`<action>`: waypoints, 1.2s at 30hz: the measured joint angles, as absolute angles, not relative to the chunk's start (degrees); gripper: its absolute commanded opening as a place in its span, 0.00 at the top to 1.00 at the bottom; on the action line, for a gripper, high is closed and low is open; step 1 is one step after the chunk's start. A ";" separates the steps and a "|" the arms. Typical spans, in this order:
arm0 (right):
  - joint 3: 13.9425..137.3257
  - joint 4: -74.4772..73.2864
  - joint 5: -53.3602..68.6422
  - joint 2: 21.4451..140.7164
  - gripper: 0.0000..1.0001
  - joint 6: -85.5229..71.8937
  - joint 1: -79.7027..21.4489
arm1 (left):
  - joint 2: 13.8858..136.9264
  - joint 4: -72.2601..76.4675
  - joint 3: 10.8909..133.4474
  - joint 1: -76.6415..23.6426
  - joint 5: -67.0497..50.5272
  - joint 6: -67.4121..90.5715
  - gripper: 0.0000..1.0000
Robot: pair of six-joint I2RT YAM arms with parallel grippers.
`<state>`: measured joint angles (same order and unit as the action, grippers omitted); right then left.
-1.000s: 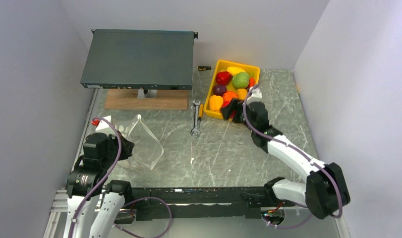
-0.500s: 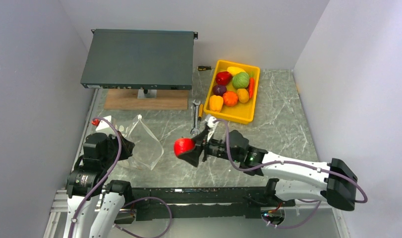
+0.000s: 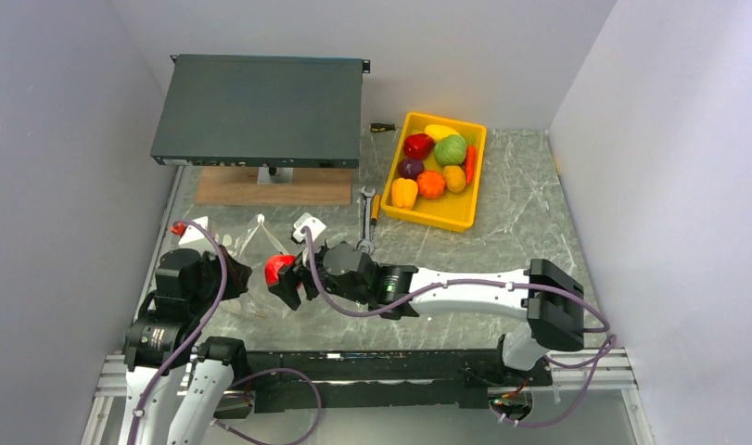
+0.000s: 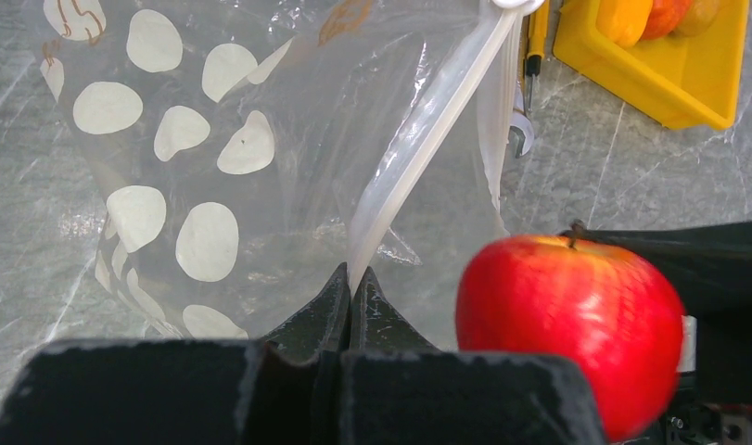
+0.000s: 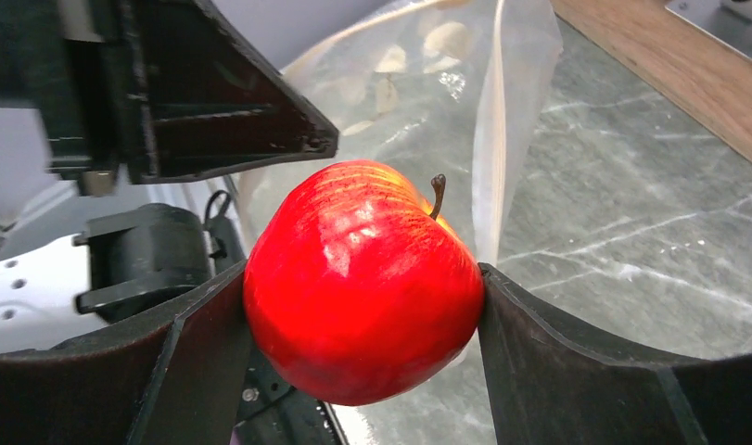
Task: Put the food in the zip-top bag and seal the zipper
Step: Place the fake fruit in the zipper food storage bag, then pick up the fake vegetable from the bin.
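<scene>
A grey marbled table [image 3: 539,232] fills this white-walled booth, with a dark flat metal box [image 3: 261,109] at the back and a yellow rectangular plastic tray [image 3: 465,215] to the right. The tray holds glossy toy fruits and vegetables [image 3: 437,162].

Near the front left stands the clear dotted zip-top bag [image 4: 196,185], mouth lifted. The left hand [image 4: 351,287] is clenched on the bag's edge, right at the whitish translucent zipper strip [image 4: 418,158]. The right hand [image 3: 288,278] grasps a glossy red toy apple [image 5: 363,278] between both fingers, stem up, just beside the bag's mouth and off the table.

To my eye the step is feeding the apple in. The mouth looks narrow, with one lip held and the other slack, so the apple should be steered into the gap beside the strip, not onto it. It should go well past the ridge before the fingers let go, and slowly. A shove could drag the film out of the left pinch or fold the lip shut.

I can read no brand or writing. There are only white dots and some brownish marks [image 4: 349,14] near the bag's top, too small to make out.
</scene>
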<state>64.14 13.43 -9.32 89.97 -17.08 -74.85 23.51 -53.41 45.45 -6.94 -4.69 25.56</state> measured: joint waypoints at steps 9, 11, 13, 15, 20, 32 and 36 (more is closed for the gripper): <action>68.75 10.28 -12.16 96.49 0.15 -17.21 -74.85 | 23.33 -53.41 45.45 -6.94 -4.69 25.54 1.00; 69.93 10.11 -12.14 97.93 0.09 -17.65 -74.89 | 23.33 -53.41 45.45 -6.94 -4.69 25.56 1.00; 70.89 9.87 -12.12 99.04 0.03 -17.98 -74.96 | 23.31 -53.41 45.45 -6.94 -4.69 25.56 1.00; 71.75 9.43 -12.14 99.79 0.01 -18.28 -75.00 | 23.07 -53.41 45.43 -6.94 -4.67 25.56 1.00; 73.80 7.94 -12.38 100.07 0.00 -18.46 -75.07 | 21.96 -53.43 45.43 -6.94 -4.67 25.56 1.00; 68.25 1.56 -15.94 88.25 0.01 -20.01 -74.11 | 21.43 -53.45 45.43 -6.94 -4.21 25.63 1.00; 61.32 -0.71 -16.40 78.46 0.00 -22.37 -69.52 | 21.12 -53.45 45.43 -6.94 -3.77 25.71 1.00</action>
